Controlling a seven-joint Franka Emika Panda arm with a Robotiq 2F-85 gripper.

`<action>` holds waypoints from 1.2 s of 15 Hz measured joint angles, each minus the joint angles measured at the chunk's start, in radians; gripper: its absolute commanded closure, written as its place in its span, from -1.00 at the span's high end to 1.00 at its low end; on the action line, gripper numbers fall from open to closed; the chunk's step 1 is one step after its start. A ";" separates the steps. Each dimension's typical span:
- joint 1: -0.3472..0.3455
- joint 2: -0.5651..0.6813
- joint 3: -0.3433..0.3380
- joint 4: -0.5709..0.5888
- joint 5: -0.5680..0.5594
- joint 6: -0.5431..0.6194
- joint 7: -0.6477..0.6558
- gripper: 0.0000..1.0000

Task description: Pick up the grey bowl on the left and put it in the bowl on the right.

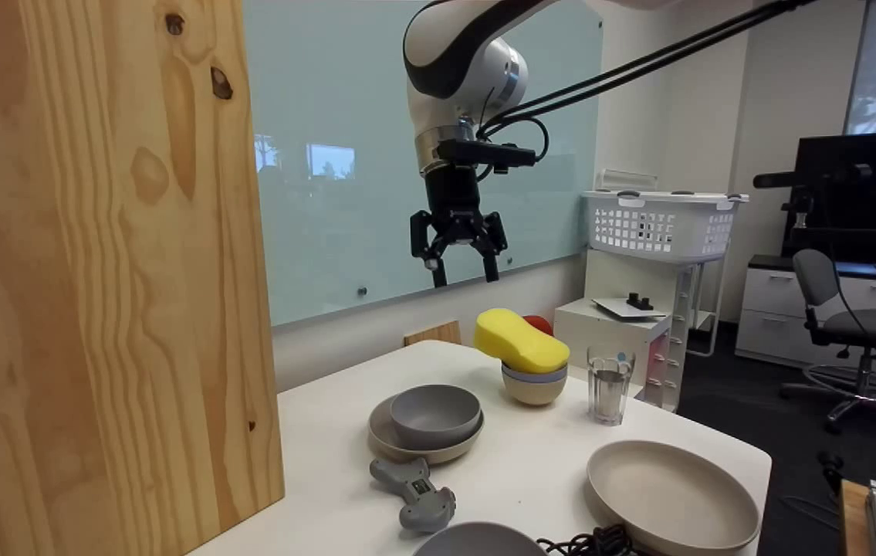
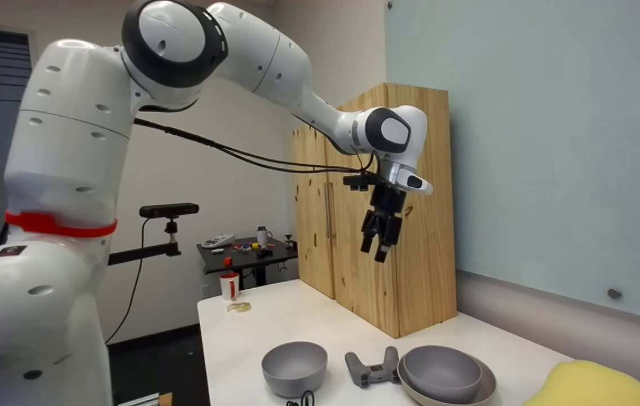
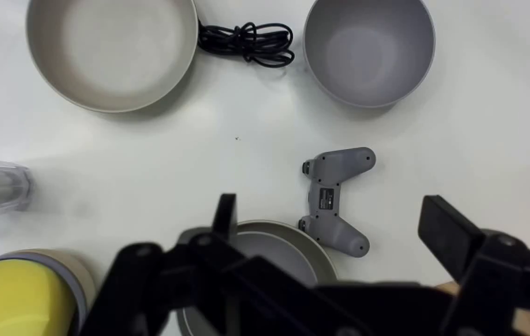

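A grey bowl [image 1: 476,540] stands alone on the table, cut off in an exterior view; it also shows in an exterior view [image 2: 294,369] and the wrist view [image 3: 370,51]. A second, similar grey bowl [image 1: 435,417] sits inside a shallow beige bowl [image 1: 383,436]; I cannot tell which grey bowl is meant. A wide beige bowl [image 1: 669,494] is empty at the table's near right, and at the top left of the wrist view [image 3: 115,51]. My gripper [image 1: 465,275] is open and empty, high above the nested bowls. Its left finger partly hides them in the wrist view [image 3: 335,217].
A grey game controller [image 3: 325,198] lies beside the nested bowls. A bundled black cable [image 3: 248,44] lies by the wide bowl. A yellow sponge [image 1: 522,344] rests on small stacked bowls [image 1: 534,390] near a clear glass [image 1: 609,394]. A tall wooden cabinet [image 2: 398,214] stands on the table.
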 measured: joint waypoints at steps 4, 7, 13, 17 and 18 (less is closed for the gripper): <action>0.000 0.000 0.000 0.000 0.000 0.000 0.000 1.00; 0.000 0.000 0.000 0.000 0.000 0.000 0.000 1.00; 0.000 0.043 0.017 0.001 0.042 0.018 -0.031 1.00; 0.007 0.152 0.065 0.015 0.058 0.024 -0.170 1.00; 0.011 0.181 0.075 0.023 0.057 0.025 -0.206 1.00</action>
